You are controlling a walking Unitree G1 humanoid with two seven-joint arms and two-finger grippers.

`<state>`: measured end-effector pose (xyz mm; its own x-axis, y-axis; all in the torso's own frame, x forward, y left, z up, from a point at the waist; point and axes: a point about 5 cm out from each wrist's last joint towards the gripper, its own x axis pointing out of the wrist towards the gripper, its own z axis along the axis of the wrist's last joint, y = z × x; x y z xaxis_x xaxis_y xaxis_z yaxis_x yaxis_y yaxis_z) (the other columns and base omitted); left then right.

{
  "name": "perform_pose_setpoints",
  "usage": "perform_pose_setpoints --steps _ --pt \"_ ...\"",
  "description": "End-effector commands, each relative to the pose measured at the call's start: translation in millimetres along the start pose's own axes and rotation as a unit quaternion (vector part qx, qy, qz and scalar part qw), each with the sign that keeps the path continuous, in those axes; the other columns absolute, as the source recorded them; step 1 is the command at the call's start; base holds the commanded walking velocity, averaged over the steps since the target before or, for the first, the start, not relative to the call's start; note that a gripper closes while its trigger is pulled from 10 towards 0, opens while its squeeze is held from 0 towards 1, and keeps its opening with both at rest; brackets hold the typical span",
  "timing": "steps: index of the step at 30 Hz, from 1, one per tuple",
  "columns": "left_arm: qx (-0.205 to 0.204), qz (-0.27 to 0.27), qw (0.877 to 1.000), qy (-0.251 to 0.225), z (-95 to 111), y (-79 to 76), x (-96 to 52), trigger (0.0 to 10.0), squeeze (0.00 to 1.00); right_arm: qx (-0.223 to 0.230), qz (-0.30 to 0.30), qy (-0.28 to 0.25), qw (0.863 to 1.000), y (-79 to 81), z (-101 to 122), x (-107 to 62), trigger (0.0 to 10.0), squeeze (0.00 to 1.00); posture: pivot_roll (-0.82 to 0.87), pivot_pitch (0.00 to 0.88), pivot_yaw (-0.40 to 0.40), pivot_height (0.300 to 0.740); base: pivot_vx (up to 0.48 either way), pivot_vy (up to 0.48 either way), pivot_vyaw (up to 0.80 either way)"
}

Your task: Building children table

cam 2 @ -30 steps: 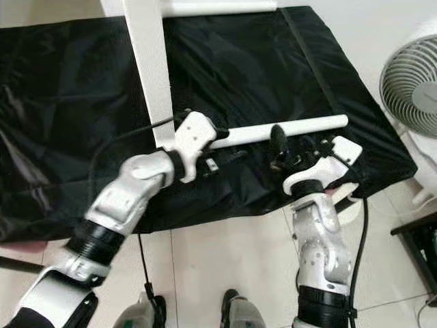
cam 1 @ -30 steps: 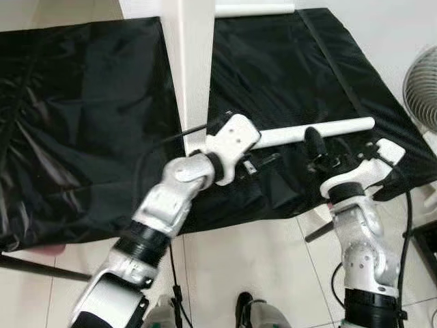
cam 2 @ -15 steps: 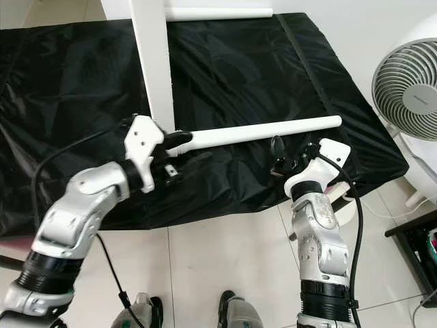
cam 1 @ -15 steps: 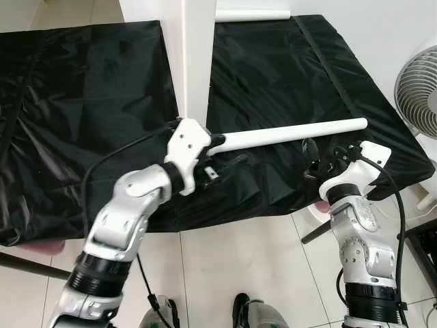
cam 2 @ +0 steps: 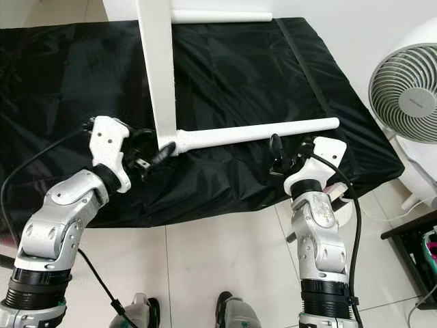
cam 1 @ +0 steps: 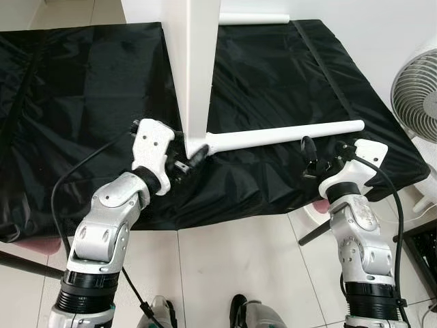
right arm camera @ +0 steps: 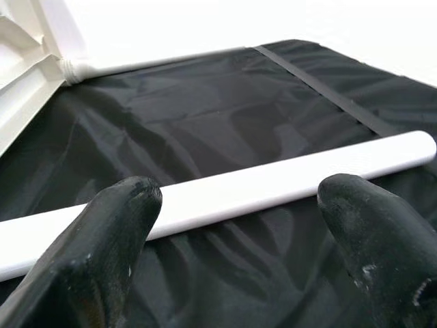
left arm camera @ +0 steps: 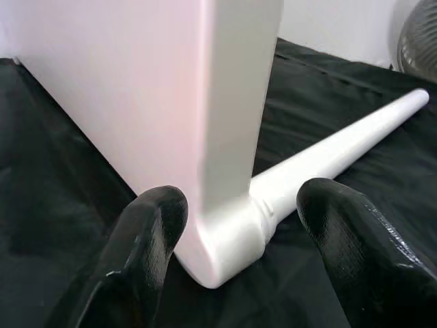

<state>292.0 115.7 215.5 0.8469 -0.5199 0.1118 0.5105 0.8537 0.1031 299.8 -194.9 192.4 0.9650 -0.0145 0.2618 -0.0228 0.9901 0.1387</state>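
A white tabletop (cam 1: 194,75) stands on its edge on a black sheet (cam 1: 89,102). A white leg (cam 1: 287,137) sticks out to the right from its near lower corner (left arm camera: 225,253). A second white leg (cam 1: 252,18) shows at the far end. My left gripper (cam 1: 188,157) is open, its fingers (left arm camera: 147,232) on either side of that corner, where the leg joins. My right gripper (cam 1: 319,156) is open just in front of the leg's outer half (right arm camera: 273,184), with nothing between its fingers (right arm camera: 109,232).
A white fan (cam 1: 418,96) stands on the floor to the right of the sheet. Pale floor tiles (cam 1: 232,273) lie in front of me. A dark bar (cam 1: 27,265) lies on the floor at the lower left.
My left arm has drawn back to the left, off the leg, and now sits at the tabletop's corner. The right gripper has drawn back slightly from the leg. The camera has shifted a little.
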Motion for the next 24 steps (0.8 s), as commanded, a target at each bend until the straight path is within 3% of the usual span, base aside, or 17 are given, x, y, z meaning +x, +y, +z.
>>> perform_pose_setpoints --steps 1,5,7,14,19,24 --pt "0.013 0.022 1.000 -0.001 -1.1 -1.0 -3.2 10.0 0.00 -0.011 0.007 0.004 1.000 1.1 -4.0 -1.3 10.0 0.00 0.15 0.155 -0.061 0.740 0.000 0.000 0.00" --pt "0.021 0.040 0.999 0.002 -3.2 1.2 -4.6 10.0 0.00 -0.021 0.010 0.000 1.000 2.0 -3.5 -0.6 10.0 0.00 0.15 0.155 -0.061 0.740 0.000 0.000 0.00" --pt "0.028 0.082 0.996 0.005 -7.4 19.3 -7.5 10.0 0.00 -0.036 0.012 -0.004 0.999 1.5 -1.9 7.3 10.0 0.00 0.14 0.147 -0.081 0.740 0.000 0.000 0.00" --pt "0.024 0.129 0.991 -0.005 -2.1 44.2 -3.1 10.0 0.00 -0.045 -0.011 -0.010 0.999 -3.4 2.9 21.0 10.0 0.00 0.13 0.161 -0.092 0.740 0.000 0.000 0.00" --pt "0.025 0.173 0.984 -0.013 -2.0 59.1 12.1 10.0 0.00 -0.058 -0.004 -0.013 0.998 5.8 4.2 35.9 10.0 0.00 0.11 0.176 -0.087 0.740 0.000 0.000 0.00" --pt "0.010 0.195 0.981 -0.012 -3.5 64.6 24.6 10.0 0.00 -0.083 0.003 -0.022 0.996 13.1 3.0 43.2 10.0 0.00 0.11 0.175 -0.083 0.740 0.000 0.000 0.00"
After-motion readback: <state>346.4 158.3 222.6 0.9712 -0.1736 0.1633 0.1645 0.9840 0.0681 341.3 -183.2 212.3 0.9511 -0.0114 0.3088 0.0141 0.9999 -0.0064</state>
